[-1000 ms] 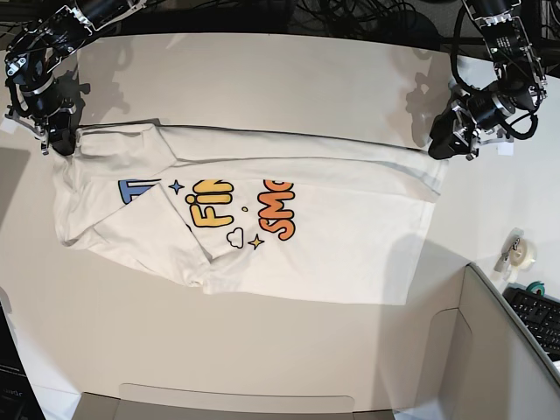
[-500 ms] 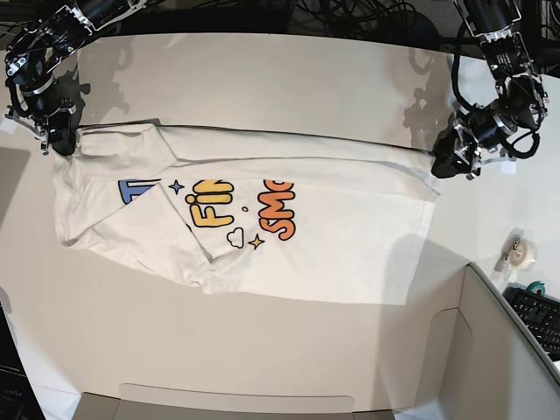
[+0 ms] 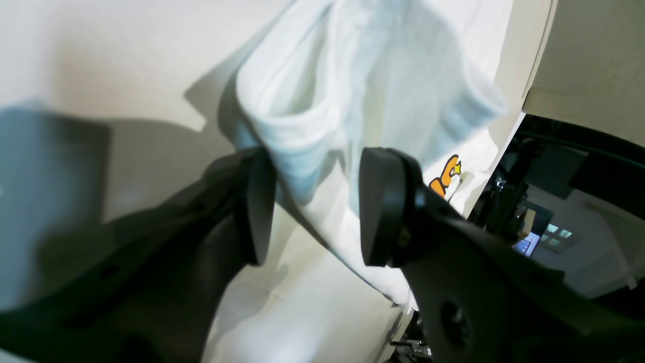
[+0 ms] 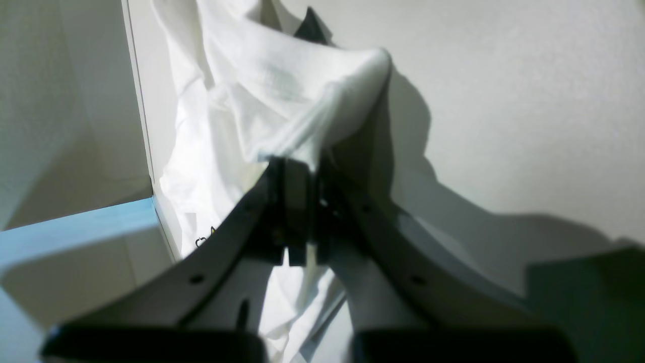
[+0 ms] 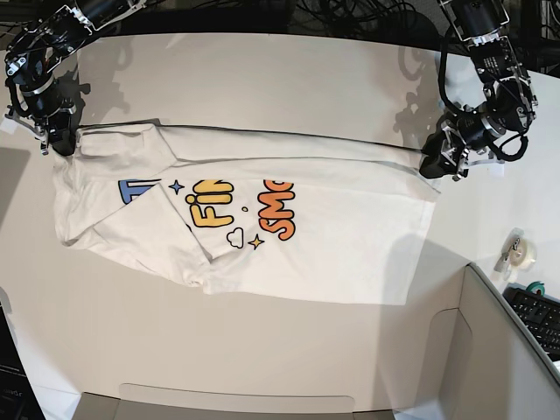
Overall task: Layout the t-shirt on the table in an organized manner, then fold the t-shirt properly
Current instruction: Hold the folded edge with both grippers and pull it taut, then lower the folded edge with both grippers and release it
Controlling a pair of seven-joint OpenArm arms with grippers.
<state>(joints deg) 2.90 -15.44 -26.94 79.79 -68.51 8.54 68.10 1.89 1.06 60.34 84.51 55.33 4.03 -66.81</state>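
Note:
The white t-shirt (image 5: 350, 227) lies spread on the table (image 5: 262, 79), print up, with one sleeve folded over the blue letters. Its top edge runs taut between both grippers. On the far left of the base view my right gripper (image 5: 59, 140) is shut on a corner; the right wrist view shows the jaws (image 4: 302, 166) pinching a bunch of t-shirt (image 4: 282, 80). My left gripper (image 5: 435, 166) is at the right top corner. In the left wrist view its jaws (image 3: 315, 201) stand open, with a fold of t-shirt (image 3: 363, 75) lying between the fingers (image 3: 383, 201).
A tape roll (image 5: 522, 252) and a keyboard (image 5: 538, 315) sit at the right edge. Grey box walls (image 5: 499, 350) rise at the lower right and along the front. Dark cables (image 5: 350, 13) run behind the table's far edge.
My left gripper has moved down and inward over the shirt's right top corner. The right gripper and the shirt's body have stayed put.

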